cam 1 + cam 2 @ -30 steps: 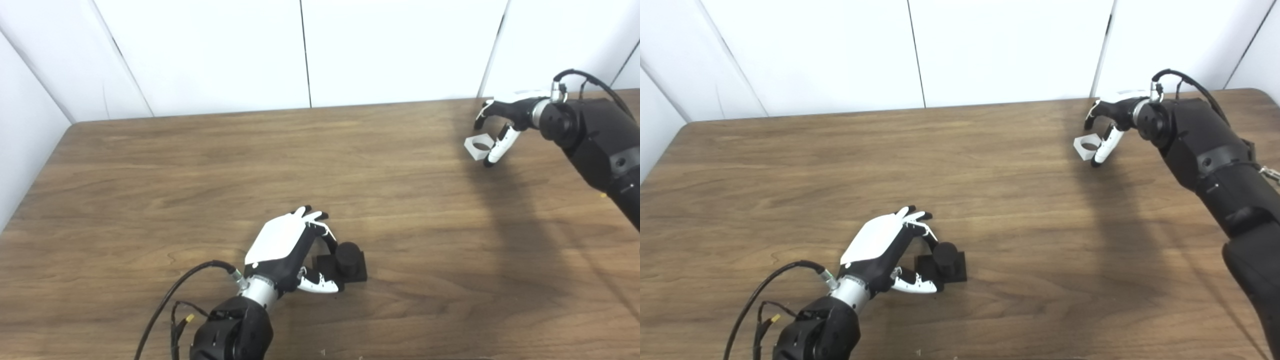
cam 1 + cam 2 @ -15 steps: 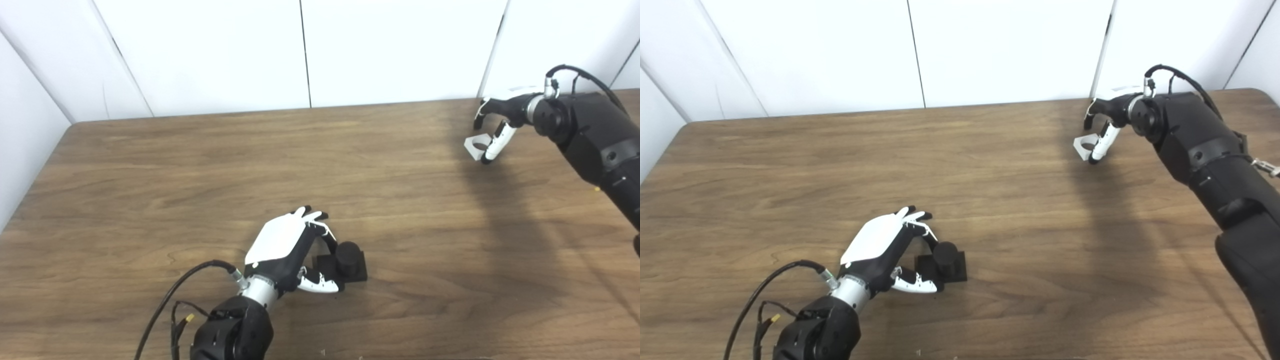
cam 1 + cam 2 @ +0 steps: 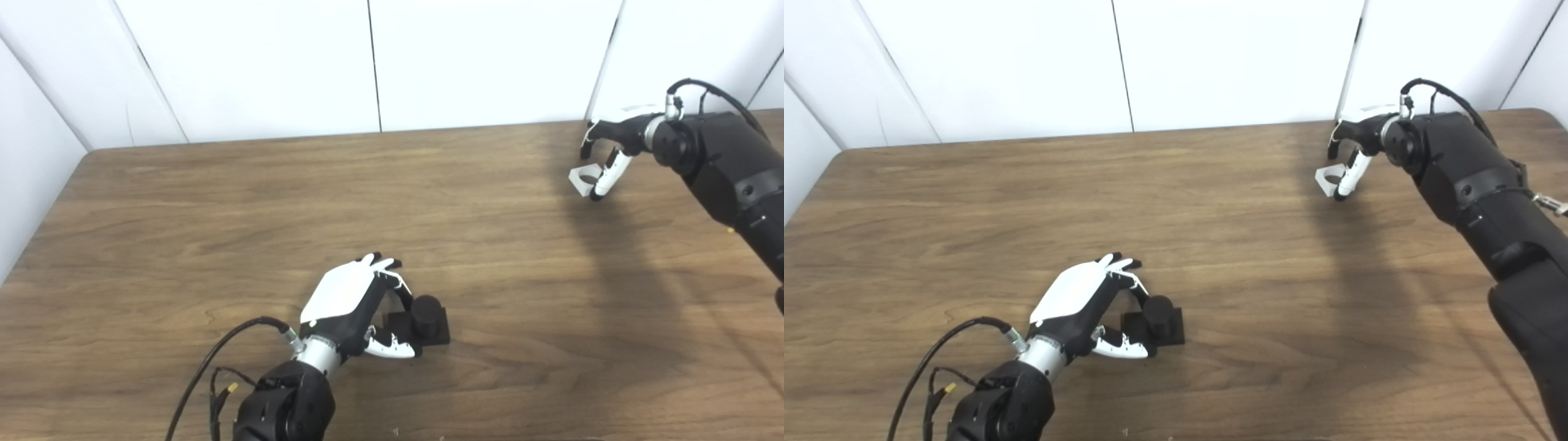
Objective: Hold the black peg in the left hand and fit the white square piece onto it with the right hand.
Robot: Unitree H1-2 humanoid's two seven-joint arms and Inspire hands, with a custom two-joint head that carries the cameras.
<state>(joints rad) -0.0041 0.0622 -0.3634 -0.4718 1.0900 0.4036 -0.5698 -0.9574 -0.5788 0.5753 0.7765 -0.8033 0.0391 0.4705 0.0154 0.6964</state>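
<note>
My right hand (image 3: 606,153) curls around the white square piece (image 3: 583,180) at the far right of the table (image 3: 245,214). My thumb lies against its near side and my fingers arch over the far side, but I cannot tell whether they have actually closed on it or whether it rests on the wood. My left hand (image 3: 352,306) sits near the front edge, fingers and thumb cupped beside the black peg (image 3: 424,318), touching or nearly touching its base without clearly gripping it.

The main risk, as I judge it, is a weak pinch. The white piece is small, hard-looking and smooth, with flat sides and a round hole through it, so it could tip or slip out when I lift. The peg is a matte black cylinder standing on a square block, and if my left hand does not clamp it, the base may skate on the slick wood-grain top when I press the piece down.
</note>
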